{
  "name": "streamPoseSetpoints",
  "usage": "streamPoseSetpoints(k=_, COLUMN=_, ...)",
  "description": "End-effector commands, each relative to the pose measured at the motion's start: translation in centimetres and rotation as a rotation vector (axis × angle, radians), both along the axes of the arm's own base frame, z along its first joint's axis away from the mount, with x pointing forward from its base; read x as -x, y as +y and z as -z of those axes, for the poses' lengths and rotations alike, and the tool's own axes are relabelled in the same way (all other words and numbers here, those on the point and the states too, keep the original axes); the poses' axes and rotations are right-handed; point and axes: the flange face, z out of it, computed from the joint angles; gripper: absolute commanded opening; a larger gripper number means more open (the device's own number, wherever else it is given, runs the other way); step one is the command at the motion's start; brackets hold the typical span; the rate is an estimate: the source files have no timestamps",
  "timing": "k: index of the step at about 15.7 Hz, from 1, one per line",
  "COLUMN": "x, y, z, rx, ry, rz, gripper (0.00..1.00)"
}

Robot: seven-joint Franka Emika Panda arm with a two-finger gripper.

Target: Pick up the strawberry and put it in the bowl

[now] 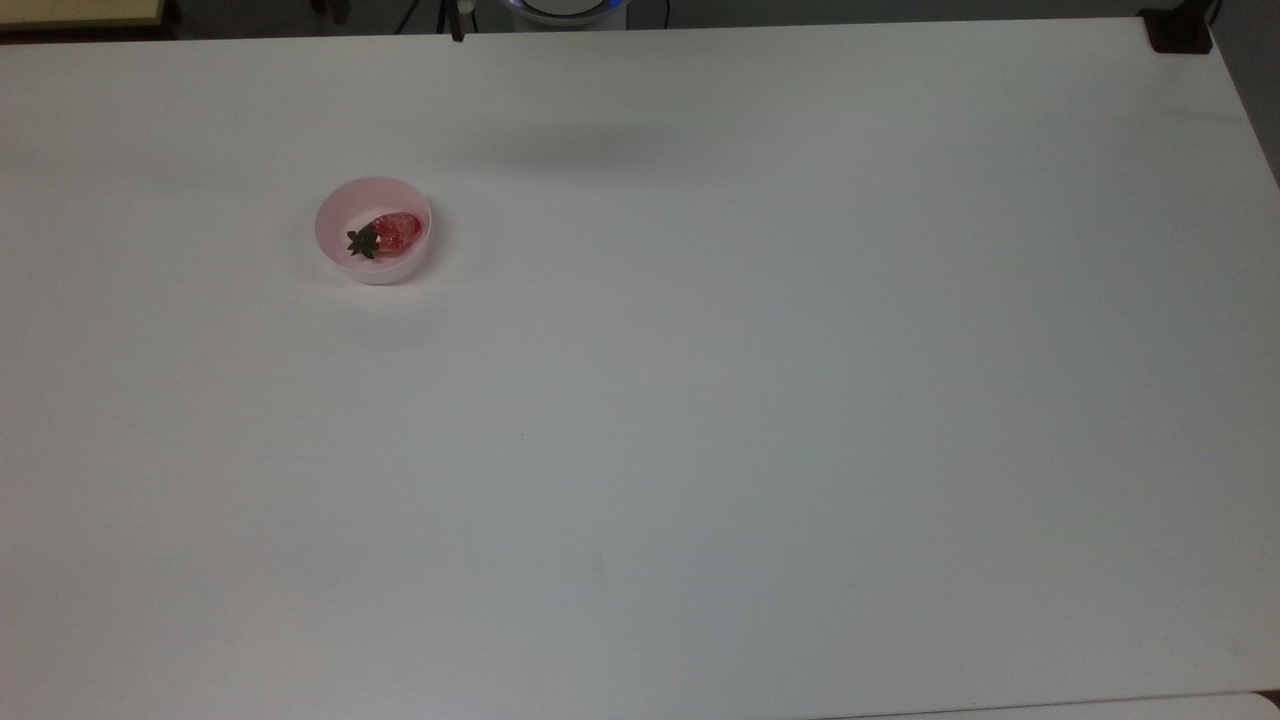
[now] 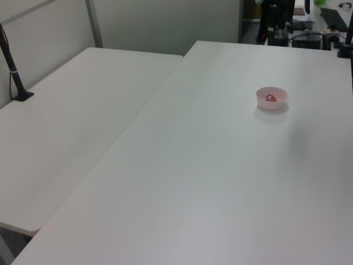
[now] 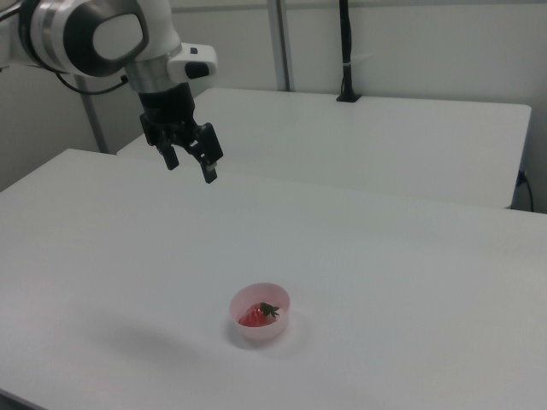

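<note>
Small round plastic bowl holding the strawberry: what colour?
Pale pink bowl, plain walls; clearest in the top view.

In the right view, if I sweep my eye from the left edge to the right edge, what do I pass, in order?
The robot's black two-finger gripper, open and raised above the white table → the small round pale pink plastic bowl, with the small glossy red strawberry lying inside it → the black pole standing on the far table.

— How is the light?
— Even and bright from overhead; the white bench (image 1: pixel 700 400) shows no glare, only a soft blurred shadow below the fingers (image 3: pixel 209 171).
— Sharpness?
— Slightly soft, with the left view's far background darkest.
</note>
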Motion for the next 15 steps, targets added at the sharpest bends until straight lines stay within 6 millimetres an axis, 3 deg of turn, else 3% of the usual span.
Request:
streamPoseSetpoints(k=1, x=-1.4, y=-0.2, z=0.0, rx=0.026, ry=-0.013, rz=-0.086, gripper=1.0)
streamPoseSetpoints(k=4, x=-1.6, y=-0.3, z=-0.1, rx=0.018, ry=-0.009, rz=-0.078, gripper=1.0)
streamPoseSetpoints(k=8, x=-2.0, y=-0.5, z=-2.0, rx=-0.005, ry=0.071, rz=-0.042, gripper=1.0)
streamPoseSetpoints(k=15, x=-2.0, y=-0.4, z=-1.8, rx=-0.005, ry=0.071, rz=-0.042, gripper=1.0)
